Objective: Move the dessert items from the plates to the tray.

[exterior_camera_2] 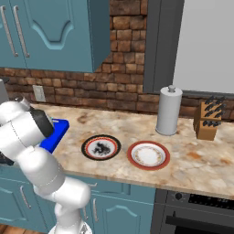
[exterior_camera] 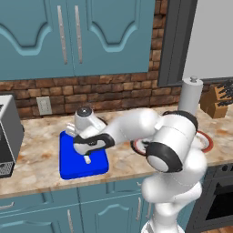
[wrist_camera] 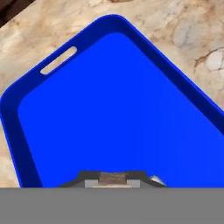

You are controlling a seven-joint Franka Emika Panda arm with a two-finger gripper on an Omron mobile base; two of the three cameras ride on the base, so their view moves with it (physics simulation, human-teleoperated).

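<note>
The gripper (exterior_camera: 87,159) is hovering low over the blue tray (exterior_camera: 68,168), fingers pointing down and clamped on a small tan dessert (wrist_camera: 112,178), so a release should land it inside the rim. Both plates, black-rimmed (exterior_camera_2: 101,147) and red-rimmed (exterior_camera_2: 148,155), are lying to the right, looking bare; the second dessert is visible on the tray.

The tray (exterior_camera: 73,169) lies on the counter (exterior_camera_2: 192,169), left of the two plates. The patterned plate (exterior_camera_2: 101,147) sits just left of the rimmed plate (exterior_camera_2: 148,155). Behind them stand a paper towel roll (exterior_camera_2: 168,110) and, further right, a knife block (exterior_camera_2: 206,119). The tool (exterior_camera: 87,159) hangs over the tray.
</note>
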